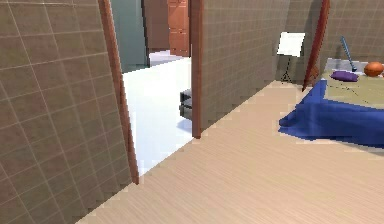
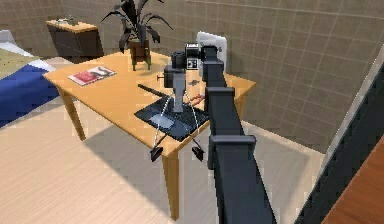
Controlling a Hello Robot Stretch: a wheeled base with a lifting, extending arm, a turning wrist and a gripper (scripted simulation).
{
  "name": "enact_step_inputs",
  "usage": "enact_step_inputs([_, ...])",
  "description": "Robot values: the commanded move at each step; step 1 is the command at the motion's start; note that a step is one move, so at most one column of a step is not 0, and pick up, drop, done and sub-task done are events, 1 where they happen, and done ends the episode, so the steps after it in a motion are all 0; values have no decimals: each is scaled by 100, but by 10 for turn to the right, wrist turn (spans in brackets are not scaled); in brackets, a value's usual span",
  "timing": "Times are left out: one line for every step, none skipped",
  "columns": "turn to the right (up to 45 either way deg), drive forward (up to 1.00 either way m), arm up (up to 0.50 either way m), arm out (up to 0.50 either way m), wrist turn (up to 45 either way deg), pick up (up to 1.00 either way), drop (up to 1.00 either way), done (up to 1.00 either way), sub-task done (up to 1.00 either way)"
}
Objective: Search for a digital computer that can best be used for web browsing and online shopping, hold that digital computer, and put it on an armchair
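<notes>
While the forward view shows a bed [image 1: 330, 112], the claw [image 2: 178, 102] stands at a table [image 2: 115, 96]; its hold cannot be told.

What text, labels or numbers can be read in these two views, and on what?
None legible.
Red booklet on the wooden table: cover print too small to read.
White squares at the far end of the arm: black marks, no letters.
White panel on a stand: blank.

brown tiled walls [image 1: 50, 90], light wood floor [image 1: 250, 170], open doorway [image 1: 155, 90], blue-covered bed [image 1: 330, 115], wooden table [image 2: 115, 100] with potted plant [image 2: 135, 25], small dresser [image 2: 75, 40].
</notes>
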Motion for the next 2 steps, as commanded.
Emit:
enact_step_inputs([0, 0, 0, 0, 450, 0, 0, 0, 0])
enact_step_inputs([0, 0, 0, 0, 450, 0, 0, 0, 0])
